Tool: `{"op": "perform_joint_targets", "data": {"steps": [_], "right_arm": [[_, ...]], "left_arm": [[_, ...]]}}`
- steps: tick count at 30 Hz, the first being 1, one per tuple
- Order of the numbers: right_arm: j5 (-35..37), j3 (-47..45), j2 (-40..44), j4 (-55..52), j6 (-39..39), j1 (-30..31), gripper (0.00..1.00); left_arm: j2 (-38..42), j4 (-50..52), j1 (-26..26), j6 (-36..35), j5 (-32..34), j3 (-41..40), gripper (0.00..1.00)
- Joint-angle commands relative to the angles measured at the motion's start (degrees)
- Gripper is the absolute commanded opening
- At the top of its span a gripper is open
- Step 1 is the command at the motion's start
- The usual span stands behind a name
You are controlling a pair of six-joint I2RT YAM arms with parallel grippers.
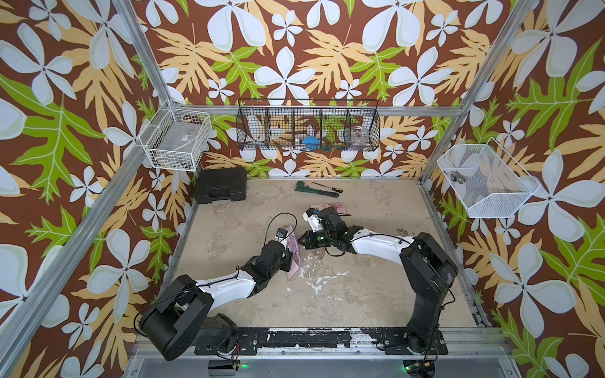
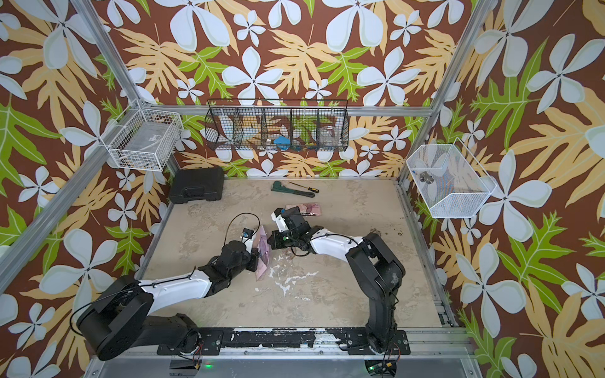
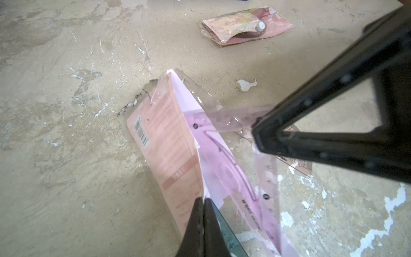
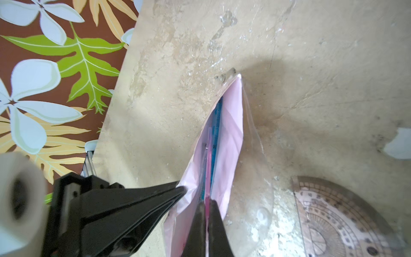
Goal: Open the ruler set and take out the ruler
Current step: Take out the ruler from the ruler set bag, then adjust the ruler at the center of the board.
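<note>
The ruler set, a clear pouch with a pink card insert, stands on edge on the table, open along its upper side; it shows in both top views. My left gripper is shut on the pouch's card side, also seen in the right wrist view. My right gripper is just outside the open pouch and is shut on the corner of a clear pink set square. A blue ruler lies inside beside it.
A protractor lies flat on the table next to the pouch. A second pink packet lies farther back. A black case, wrench and screwdriver sit at the rear. Wire baskets hang on the walls.
</note>
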State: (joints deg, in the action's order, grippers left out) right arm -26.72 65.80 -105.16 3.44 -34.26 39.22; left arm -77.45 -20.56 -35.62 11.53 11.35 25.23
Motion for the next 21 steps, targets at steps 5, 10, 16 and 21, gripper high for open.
{"op": "perform_joint_targets", "data": {"steps": [5, 10, 16, 21], "right_arm": [[-3.49, -4.33, 8.20, 0.98, 0.16, -4.35, 0.00], [-4.13, -7.97, 12.57, 0.25, 0.61, -9.23, 0.00], [-2.38, -13.47, 11.24, -1.71, 2.34, -19.07, 0.00], [-2.79, -15.65, 7.50, -0.35, 2.70, -21.47, 0.00]], "left_arm": [[-0.95, 1.70, 0.15, 0.16, 1.95, 0.61, 0.00], [-0.86, 2.41, 0.11, 0.87, 3.36, 0.91, 0.00], [0.18, 4.56, 0.10, 1.59, 4.98, 2.04, 0.00], [1.42, 7.64, 0.11, 1.65, 6.36, 4.17, 0.00]]}}
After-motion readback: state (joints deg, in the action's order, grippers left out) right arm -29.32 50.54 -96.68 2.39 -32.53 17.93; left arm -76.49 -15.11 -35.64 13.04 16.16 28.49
